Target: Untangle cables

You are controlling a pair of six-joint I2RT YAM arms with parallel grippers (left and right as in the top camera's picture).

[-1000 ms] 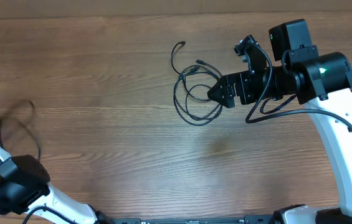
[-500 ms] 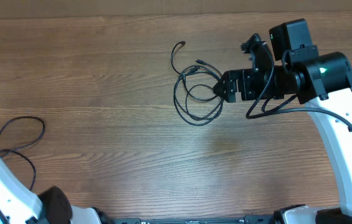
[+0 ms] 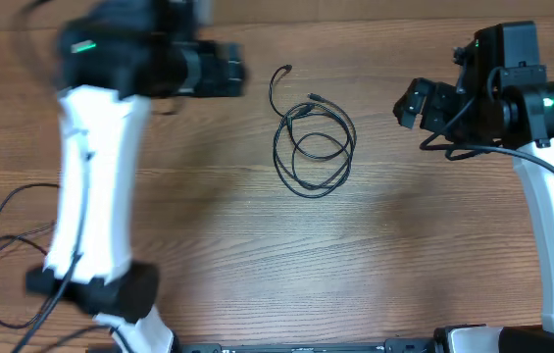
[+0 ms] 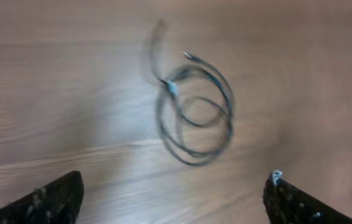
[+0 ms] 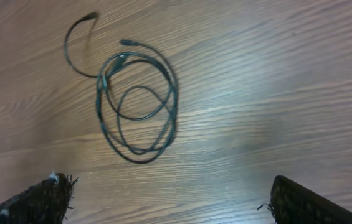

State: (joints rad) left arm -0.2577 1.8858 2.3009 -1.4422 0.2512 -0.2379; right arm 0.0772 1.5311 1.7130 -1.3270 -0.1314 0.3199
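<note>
Overhead, looped cable (image 3: pixel 313 147) lying mid surface (image 3: pixel 208 226), left end effector (image 3: pixel 229 71) blurred, up-left of cable, released and empty, right end effector (image 3: pixel 409 103) right of cable, released and empty, neither touching it, second cable (image 3: pixel 12 245) well left of cable
</note>
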